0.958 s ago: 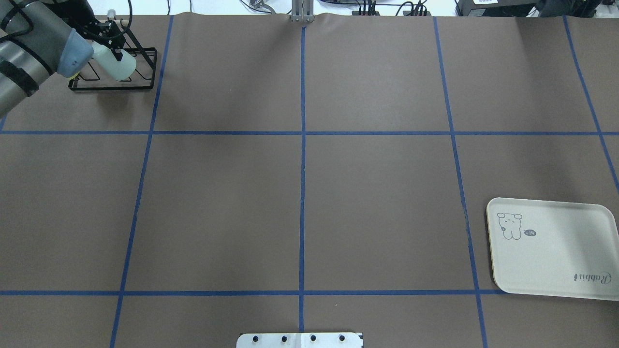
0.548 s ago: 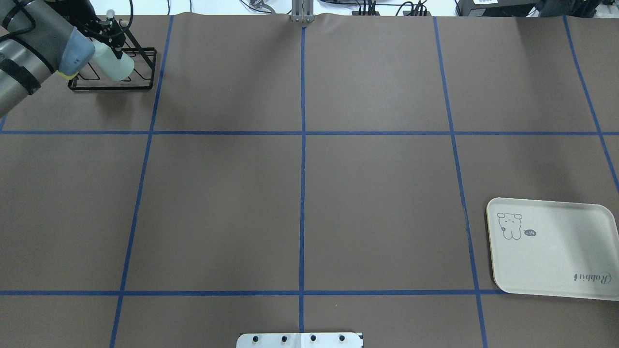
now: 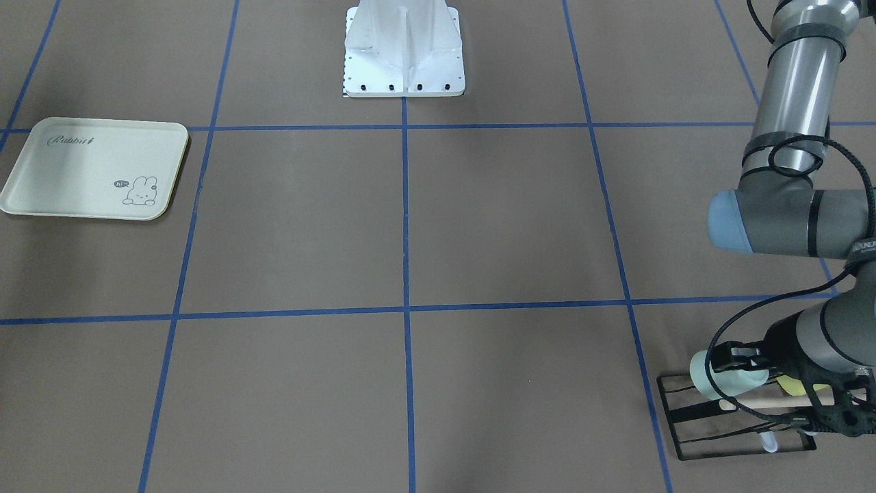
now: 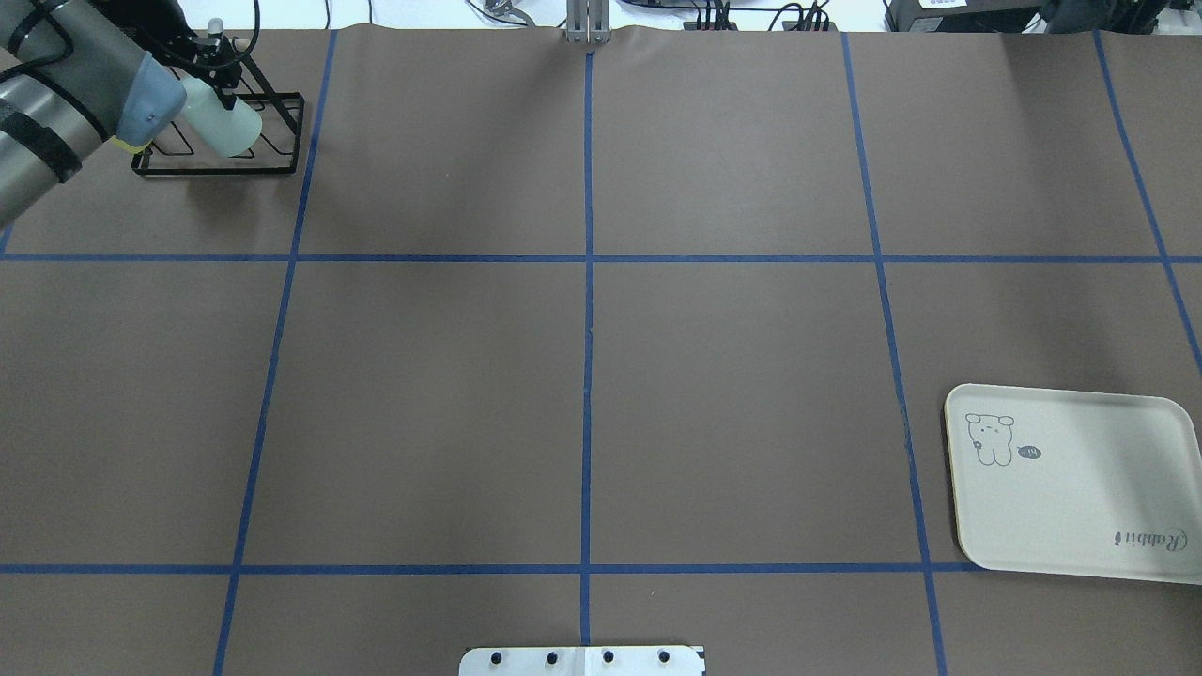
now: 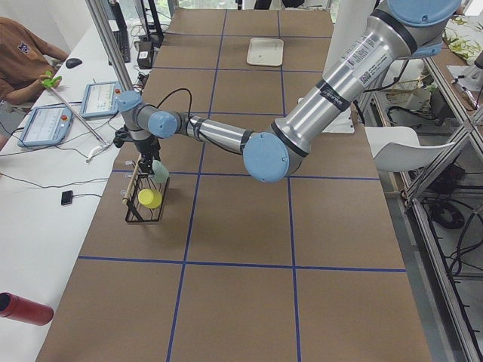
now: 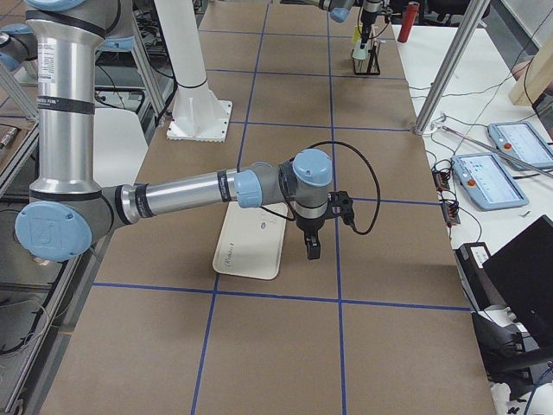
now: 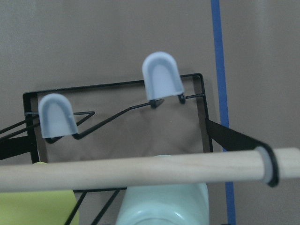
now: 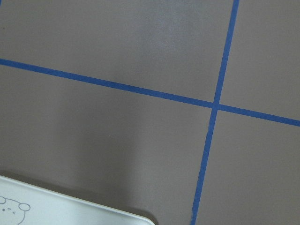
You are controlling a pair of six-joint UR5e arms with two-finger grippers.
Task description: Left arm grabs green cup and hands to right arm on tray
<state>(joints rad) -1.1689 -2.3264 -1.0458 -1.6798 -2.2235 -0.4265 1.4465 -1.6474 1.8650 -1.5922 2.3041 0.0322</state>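
Note:
The pale green cup (image 4: pixel 225 127) lies tilted on a black wire rack (image 4: pixel 272 169) at the table's far left corner. My left gripper (image 4: pixel 211 75) is closing around it, and its black fingers (image 3: pixel 736 357) sit on the cup (image 3: pixel 722 380). In the left wrist view the cup (image 7: pixel 161 206) shows below the rack's wooden dowel (image 7: pixel 140 168). The cream tray (image 4: pixel 1080 498) lies empty at the near right. My right gripper (image 6: pixel 310 251) hangs just beside the tray (image 6: pixel 259 251), seen only in the exterior right view, so I cannot tell whether it is open or shut.
A yellow-green cup (image 3: pixel 797 387) sits on the same rack next to the green one. The rack has pale blue capped pegs (image 7: pixel 161 77). The robot's white base plate (image 3: pixel 404 48) stands at the near middle edge. Blue tape lines grid the brown table.
My left arm and the green cup have shifted slightly toward the table's far edge over the rack. The tray has not moved.

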